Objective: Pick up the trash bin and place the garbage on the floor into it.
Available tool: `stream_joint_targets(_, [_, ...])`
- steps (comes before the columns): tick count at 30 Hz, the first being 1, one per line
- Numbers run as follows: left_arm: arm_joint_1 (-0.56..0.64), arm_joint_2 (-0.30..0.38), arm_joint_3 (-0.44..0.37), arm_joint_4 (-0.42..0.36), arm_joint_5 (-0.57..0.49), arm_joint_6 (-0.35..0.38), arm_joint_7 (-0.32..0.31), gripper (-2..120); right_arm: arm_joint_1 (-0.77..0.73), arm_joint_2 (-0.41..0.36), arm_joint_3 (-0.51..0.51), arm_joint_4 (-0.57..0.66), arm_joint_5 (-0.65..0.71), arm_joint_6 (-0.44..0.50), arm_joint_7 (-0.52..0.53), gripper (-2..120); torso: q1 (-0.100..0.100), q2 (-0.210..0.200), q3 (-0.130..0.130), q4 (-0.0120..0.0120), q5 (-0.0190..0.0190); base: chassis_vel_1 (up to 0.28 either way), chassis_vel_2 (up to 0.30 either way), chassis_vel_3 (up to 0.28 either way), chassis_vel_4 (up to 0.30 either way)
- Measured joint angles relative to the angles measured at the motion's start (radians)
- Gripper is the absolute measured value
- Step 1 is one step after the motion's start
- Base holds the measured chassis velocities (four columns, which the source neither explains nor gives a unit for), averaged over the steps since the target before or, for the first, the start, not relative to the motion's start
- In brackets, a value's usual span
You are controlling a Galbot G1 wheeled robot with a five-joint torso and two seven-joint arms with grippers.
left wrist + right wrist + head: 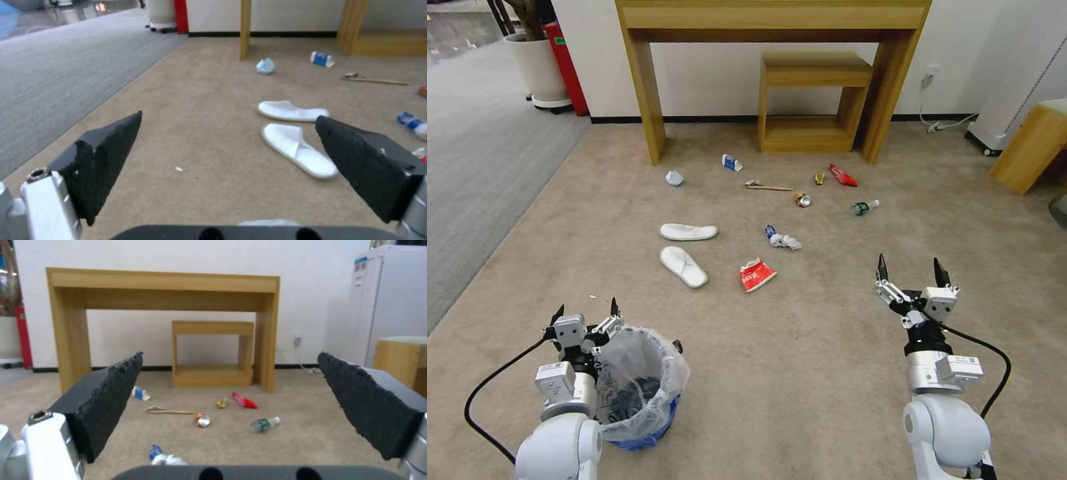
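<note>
The trash bin [640, 390], blue with a white bag over its rim, stands on the beige floor [800, 373] at the near left. My left gripper [586, 309] is open just beyond the bin's left rim, nothing between its fingers [111, 150]. Ahead lies the garbage: two white slippers [688, 231] [298, 148], a red-white carton [756, 274], a blue-white cup with crumpled paper [784, 240], a wooden stick [768, 187], a crushed can [802, 199], a red wrapper [842, 175] and a plastic bottle [863, 208] [263, 424]. My right gripper [910, 263] hangs open at the near right, holding nothing.
A tall wooden desk [774, 20] and a low wooden stool [810, 100] stand against the far wall. Grey striped carpet [480, 167] lies to the left, with a white planter [540, 67] and a red bin [567, 60]. A wooden cabinet [1030, 147] is at the right.
</note>
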Motion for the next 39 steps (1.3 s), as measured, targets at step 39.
stream_joint_targets(39, [0.176,0.457,0.044,0.01,-0.641,0.357,-0.306,100,-0.004,-0.046,0.001,-0.016,0.044,-0.013,0.031,100,0.0,0.0,0.0,-0.0001,0.0,0.007,0.007,-0.009,-0.005])
